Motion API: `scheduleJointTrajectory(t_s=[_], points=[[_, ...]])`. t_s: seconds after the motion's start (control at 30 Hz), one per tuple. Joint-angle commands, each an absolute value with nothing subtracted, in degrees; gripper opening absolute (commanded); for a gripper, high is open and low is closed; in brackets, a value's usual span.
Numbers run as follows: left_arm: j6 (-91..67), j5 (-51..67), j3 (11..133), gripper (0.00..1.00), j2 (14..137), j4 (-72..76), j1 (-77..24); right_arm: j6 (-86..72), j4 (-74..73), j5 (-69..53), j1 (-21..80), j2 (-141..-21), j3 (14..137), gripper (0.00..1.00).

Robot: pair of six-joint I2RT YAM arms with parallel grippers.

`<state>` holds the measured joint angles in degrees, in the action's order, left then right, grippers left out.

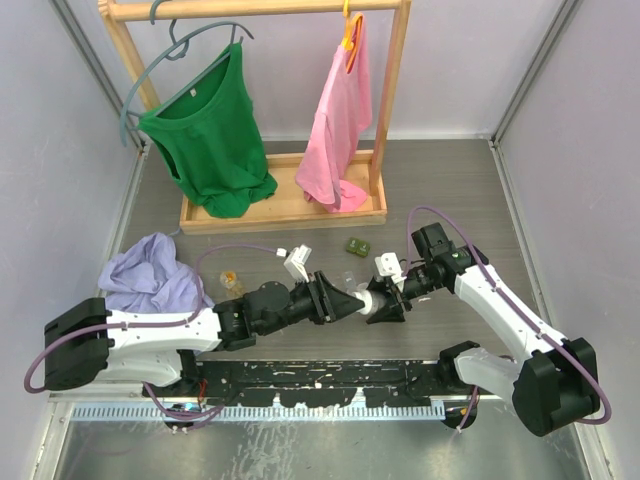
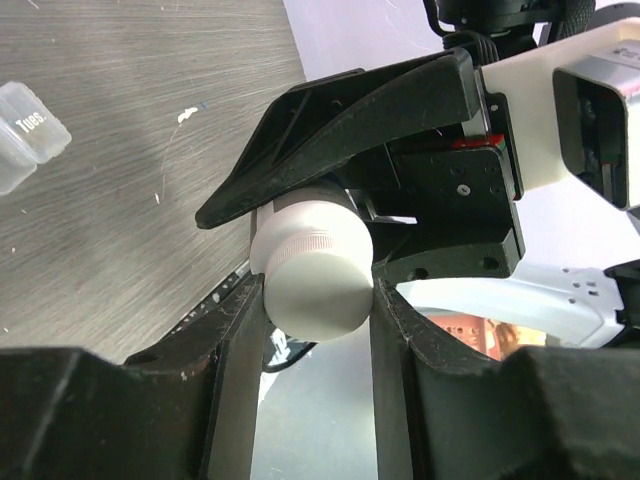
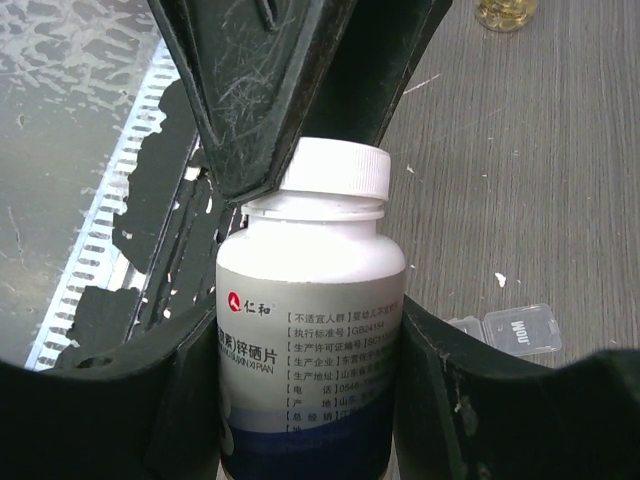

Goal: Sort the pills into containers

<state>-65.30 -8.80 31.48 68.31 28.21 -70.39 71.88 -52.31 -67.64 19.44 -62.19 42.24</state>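
A white pill bottle [image 1: 371, 300] with a blue-and-grey label hangs in the air between my two grippers. My right gripper [image 3: 310, 385] is shut on the bottle's body [image 3: 310, 340]. My left gripper [image 2: 318, 300] is shut on its white cap [image 2: 320, 280], which also shows in the right wrist view [image 3: 336, 170]. The clear pill box [image 3: 512, 330] lies on the table below; it also shows in the left wrist view [image 2: 25, 130]. The dark green pill box [image 1: 358, 246] lies farther back. No pills show.
A small amber bottle [image 1: 230, 283] stands left of the arms. A lavender cloth [image 1: 150, 272] lies at the left. A wooden rack [image 1: 285, 212] with a green top [image 1: 210, 140] and a pink top [image 1: 340, 130] stands at the back. A ridged metal strip [image 1: 300, 408] runs along the near edge.
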Motion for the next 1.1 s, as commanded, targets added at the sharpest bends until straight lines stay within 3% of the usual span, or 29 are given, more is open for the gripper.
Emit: scheduleJointTrajectory(t_s=[0.0,0.23,0.43,0.7,0.87,1.07], points=[[-71.25,-14.3,32.78,0.19,65.55,30.04,-69.26,73.12,-54.98,-67.67,19.6,-61.84,43.33,0.01],[-72.42,-13.17,30.82,0.38,66.8,35.45,-69.3,73.13,-55.02,-67.5,19.55,-61.58,43.31,0.01],[-69.71,-12.06,31.06,0.62,66.82,34.55,-69.26,73.12,-55.0,-67.5,19.6,-61.36,43.34,0.01],[-63.81,-10.92,29.39,0.73,62.23,28.29,-69.26,73.05,-55.01,-67.5,19.57,-61.41,43.34,0.01],[-50.24,-10.8,24.74,1.0,53.25,24.84,-69.19,73.04,-54.97,-67.33,19.47,-61.31,43.4,0.01],[-21.12,-3.5,15.78,0.98,43.16,38.81,-69.17,73.04,-55.0,-67.32,19.42,-61.43,43.37,0.01]])
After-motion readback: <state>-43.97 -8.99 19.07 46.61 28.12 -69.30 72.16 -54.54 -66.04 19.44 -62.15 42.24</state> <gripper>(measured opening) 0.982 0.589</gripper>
